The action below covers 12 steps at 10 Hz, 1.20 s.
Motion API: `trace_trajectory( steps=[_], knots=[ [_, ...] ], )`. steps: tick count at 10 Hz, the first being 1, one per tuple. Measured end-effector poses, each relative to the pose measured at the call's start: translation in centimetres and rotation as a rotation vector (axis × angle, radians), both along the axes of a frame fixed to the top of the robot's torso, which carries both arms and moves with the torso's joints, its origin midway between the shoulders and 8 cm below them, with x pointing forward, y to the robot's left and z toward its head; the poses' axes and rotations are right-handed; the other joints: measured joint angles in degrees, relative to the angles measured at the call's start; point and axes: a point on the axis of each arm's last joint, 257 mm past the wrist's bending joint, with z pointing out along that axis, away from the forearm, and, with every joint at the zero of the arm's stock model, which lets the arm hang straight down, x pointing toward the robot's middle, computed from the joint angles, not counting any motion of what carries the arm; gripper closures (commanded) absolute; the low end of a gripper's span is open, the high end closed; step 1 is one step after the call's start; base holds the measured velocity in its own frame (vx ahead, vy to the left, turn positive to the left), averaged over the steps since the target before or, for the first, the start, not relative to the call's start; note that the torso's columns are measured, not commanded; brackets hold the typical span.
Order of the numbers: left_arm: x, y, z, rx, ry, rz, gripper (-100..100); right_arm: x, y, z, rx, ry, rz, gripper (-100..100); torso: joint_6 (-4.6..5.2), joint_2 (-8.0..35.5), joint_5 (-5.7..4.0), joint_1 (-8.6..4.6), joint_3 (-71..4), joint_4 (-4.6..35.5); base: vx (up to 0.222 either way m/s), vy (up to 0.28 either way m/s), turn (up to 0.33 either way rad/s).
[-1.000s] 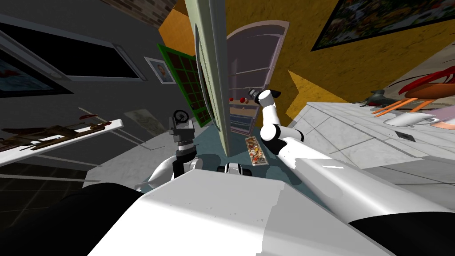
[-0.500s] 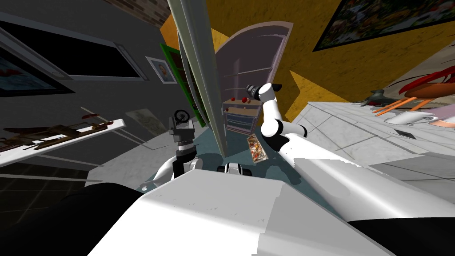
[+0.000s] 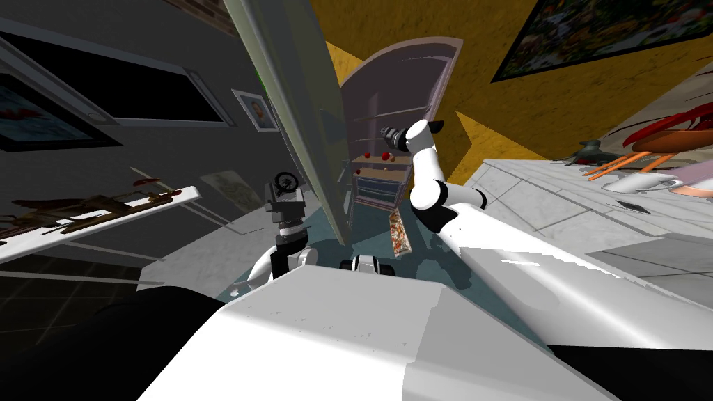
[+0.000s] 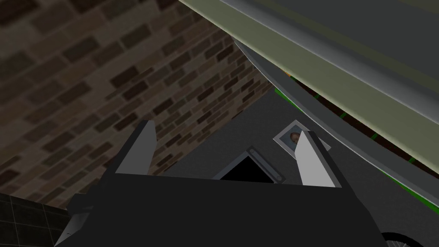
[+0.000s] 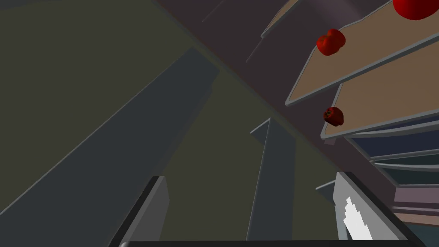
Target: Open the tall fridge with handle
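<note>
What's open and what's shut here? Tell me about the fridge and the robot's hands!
fridge door, swung wide open
fridge, open, shelves showing
left gripper, open, empty
right gripper, open, empty
red fruits, lying on the shelves

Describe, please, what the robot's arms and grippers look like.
The right arm is glossy white tubular segments with dark joints and a dark grey wrist. The left arm is grey and black near the wrist, white at the elbow. The left gripper and right gripper each have two thin, light grey, blade-like fingers on a dark box.
</note>
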Motion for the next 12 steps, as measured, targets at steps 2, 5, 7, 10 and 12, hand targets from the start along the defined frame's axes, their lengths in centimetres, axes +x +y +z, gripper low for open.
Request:
trace_trajectory(
  steps=[2,5,7,10,12],
  knots=[
    [0.0,0.0,0.0,0.0,0.0,0.0,0,-0.5,0.8,0.8,0.011,0.02,0.024,-100,0.01,0.1,-0.03,-0.08,0.1,0.0,-0.047,0.119,-0.009],
    [0.0,0.0,0.0,0.0,0.0,0.0,0,-1.2,2.4,1.9,0.031,0.067,0.067,-100,0.01,0.1,-0.04,-0.11,0.1,0.0,-0.053,0.107,-0.01],
    [0.0,0.0,0.0,0.0,0.0,0.0,0,-1.7,3.1,2.3,0.04,0.097,0.09,-100,0.01,0.0,-0.04,-0.08,0.0,0.0,-0.049,0.123,-0.011],
    [0.0,0.0,0.0,0.0,0.0,0.0,0,-2.3,4.0,2.8,0.049,0.13,0.113,-100,0.03,0.0,-0.1,-0.31,0.0,0.0,-0.023,0.053,-0.002],
    [0.0,0.0,0.0,0.0,0.0,0.0,0,-2.5,4.1,3.7,0.046,0.127,0.116,-100,0.03,0.0,-0.07,-0.18,0.0,0.0,0.025,0.022,-0.032]
  ],
)
